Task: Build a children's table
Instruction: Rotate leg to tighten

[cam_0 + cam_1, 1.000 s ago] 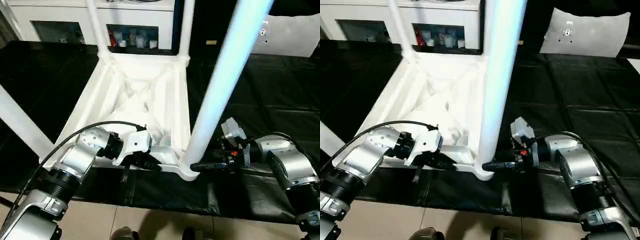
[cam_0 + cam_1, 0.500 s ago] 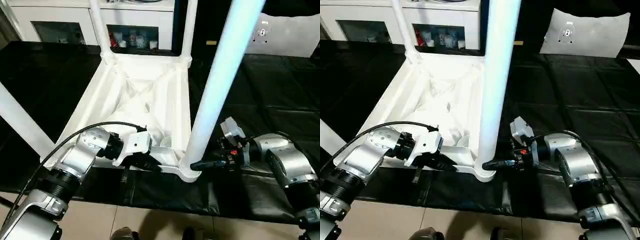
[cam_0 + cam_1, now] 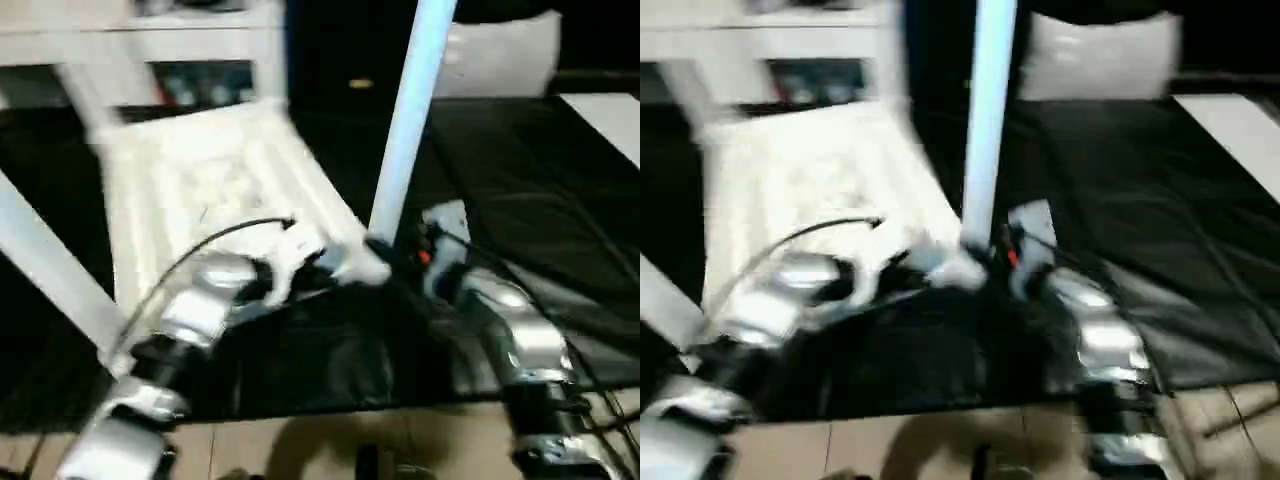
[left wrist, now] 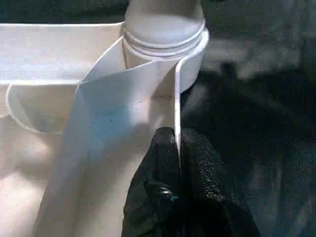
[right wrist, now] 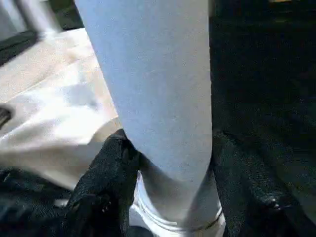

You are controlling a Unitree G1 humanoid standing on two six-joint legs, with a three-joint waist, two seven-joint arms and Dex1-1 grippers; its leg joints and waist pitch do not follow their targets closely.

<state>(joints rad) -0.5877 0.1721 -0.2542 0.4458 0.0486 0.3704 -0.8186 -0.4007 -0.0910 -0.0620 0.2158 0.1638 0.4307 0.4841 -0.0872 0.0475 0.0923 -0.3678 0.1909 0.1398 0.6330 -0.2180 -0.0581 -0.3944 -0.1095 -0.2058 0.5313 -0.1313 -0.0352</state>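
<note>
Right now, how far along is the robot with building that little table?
Nearly finished, it seems. The white top lies upside down on the black mat, with legs standing in its corners; I cannot count all four through the blur. In hand: the right gripper has its fingers around the near leg by its socket, while the left gripper pinches the top's rim. Left: tightening, then turning it upright.

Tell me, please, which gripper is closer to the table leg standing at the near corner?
Right. The right gripper has its fingers on either side of the leg, just above the socket. The left gripper pinches the table's thin side wall beside that corner.
</note>
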